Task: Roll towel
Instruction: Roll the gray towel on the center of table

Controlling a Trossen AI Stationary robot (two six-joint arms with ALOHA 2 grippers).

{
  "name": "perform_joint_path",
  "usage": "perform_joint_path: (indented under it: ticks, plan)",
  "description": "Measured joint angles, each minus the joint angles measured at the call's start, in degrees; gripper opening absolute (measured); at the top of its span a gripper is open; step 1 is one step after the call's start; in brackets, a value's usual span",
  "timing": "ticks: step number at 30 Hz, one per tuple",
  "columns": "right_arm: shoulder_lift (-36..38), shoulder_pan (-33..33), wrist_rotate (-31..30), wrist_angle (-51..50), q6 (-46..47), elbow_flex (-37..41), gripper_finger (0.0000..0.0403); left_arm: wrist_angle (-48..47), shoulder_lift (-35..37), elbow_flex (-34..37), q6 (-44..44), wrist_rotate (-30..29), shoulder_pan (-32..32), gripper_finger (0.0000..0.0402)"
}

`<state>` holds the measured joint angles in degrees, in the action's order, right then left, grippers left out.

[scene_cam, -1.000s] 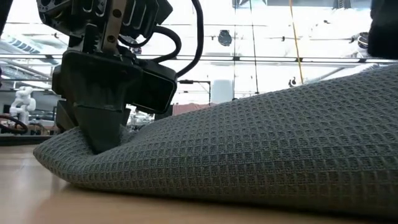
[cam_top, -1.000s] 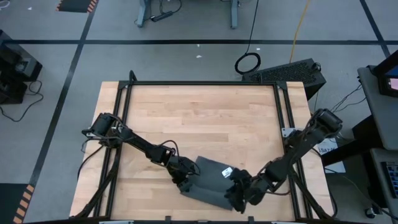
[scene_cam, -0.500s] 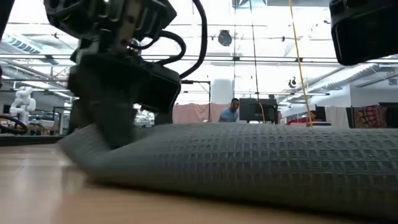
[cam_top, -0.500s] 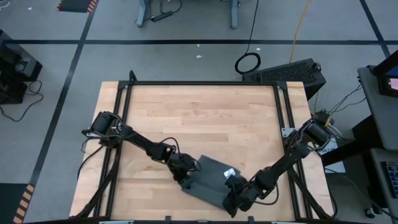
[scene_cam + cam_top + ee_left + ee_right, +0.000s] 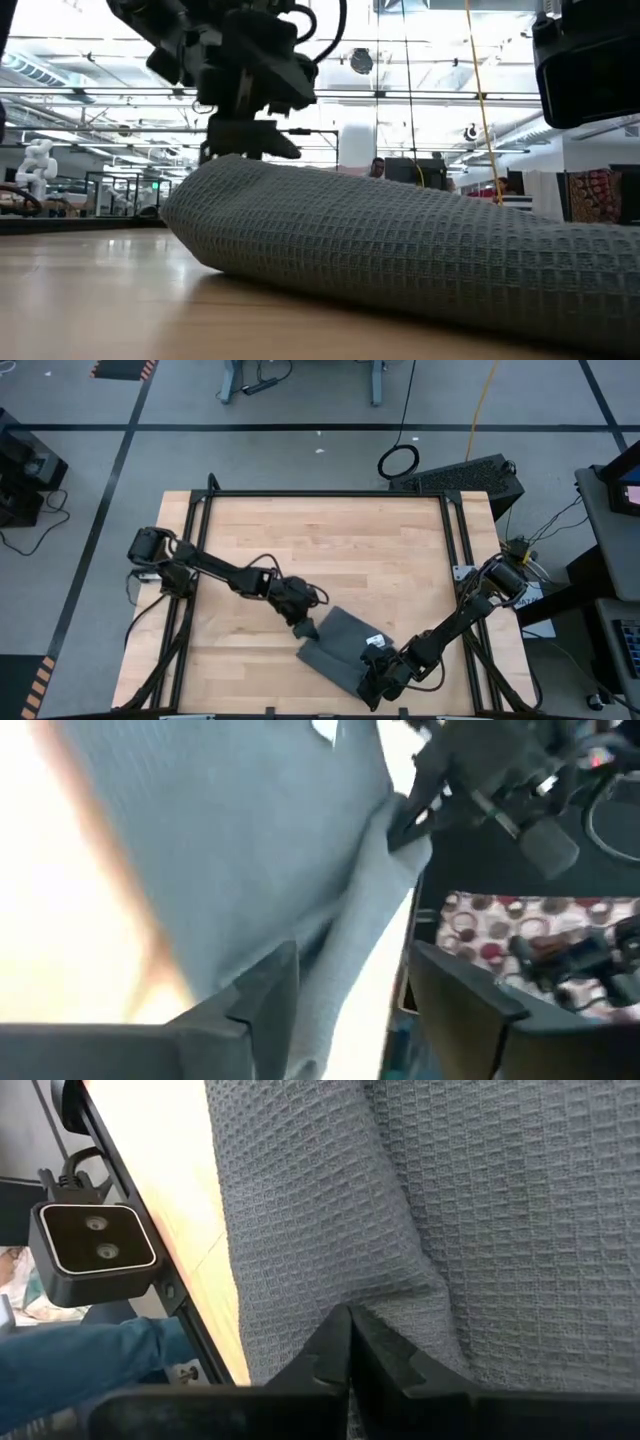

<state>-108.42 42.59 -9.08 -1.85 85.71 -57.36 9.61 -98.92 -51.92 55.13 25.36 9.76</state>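
1. While the towel (image 5: 345,650) lies folded on the near middle of the wooden bench (image 5: 330,540), both arms reach in to it from opposite sides.
2. Towel: dark grey waffle weave, small white tag (image 5: 376,641) on its right part. In the low view the towel (image 5: 400,260) is a low rounded mound flat on the bench (image 5: 90,300).
3. Right claw (image 5: 375,678): at the towel's near right corner, fingers pressed together. Right wrist view shows the two dark fingers (image 5: 310,1365) meeting with a pinch of the towel (image 5: 420,1200) between the tips, so it is clamped on the cloth.
4. Left claw (image 5: 305,628): at the towel's far left edge, just above it. Left wrist view shows its fingers (image 5: 265,995) standing apart, a fold of the towel (image 5: 300,870) running between them without being squeezed. Not gripping.
5. Low view: left claw (image 5: 250,140) hangs just over the left end of the mound; I cannot tell whether it touches.
6. Black frame rails (image 5: 190,560) run along the bench's left and right sides.
7. Right wrist view also catches a small black camera box (image 5: 95,1250) mounted at the bench's near edge.
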Motion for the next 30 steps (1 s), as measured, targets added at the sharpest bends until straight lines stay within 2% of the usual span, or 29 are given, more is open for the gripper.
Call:
perform_joint_path:
  ticks: [4,6,8,11,14,17,19,22,26,30]
  plan:
    - [0.0,0.0,-0.1,0.0,0.3,0.0,0.0000,-1.0,4.6,0.1,-9.5,2.6,-1.4,0.0198]
    - [0.0,0.0,-0.9,0.0,0.3,0.0,0.0000,-1.7,7.8,0.0,-16.3,3.8,0.3,0.0198]
    - [0.0,0.0,-1.5,-0.1,0.2,0.0,0.0000,-5.0,10.4,0.0,-26.2,2.5,3.7,0.0198]
    - [0.0,0.0,-1.7,-0.4,0.2,0.0,0.0000,-7.8,11.7,0.0,-41.7,-4.8,10.3,0.0200]
    - [0.0,-0.1,-1.8,-0.4,0.2,0.0,0.0000,-7.8,11.2,0.0,-51.9,-14.0,16.4,0.0214]
    - [0.0,-0.1,-1.8,-0.3,0.5,0.0,0.0000,-7.6,8.4,0.0,-56.6,-20.8,19.2,0.0243]
    - [0.0,-0.1,-1.8,-0.2,0.5,0.0,0.0000,-7.6,6.1,0.0,-57.8,-22.6,19.5,0.0271]
    - [0.0,-0.2,-1.7,-0.2,0.5,0.0,0.0000,-6.1,2.7,0.0,-64.2,-24.2,20.5,0.0301]
    - [0.0,-0.2,-1.7,-0.2,0.5,0.0,0.0000,-2.3,-1.2,0.0,-71.3,-29.8,21.6,0.0306]
    - [0.0,-0.1,-1.7,-0.2,0.5,0.0,0.0000,-1.5,-5.0,0.1,-74.0,-35.3,21.0,0.0296]
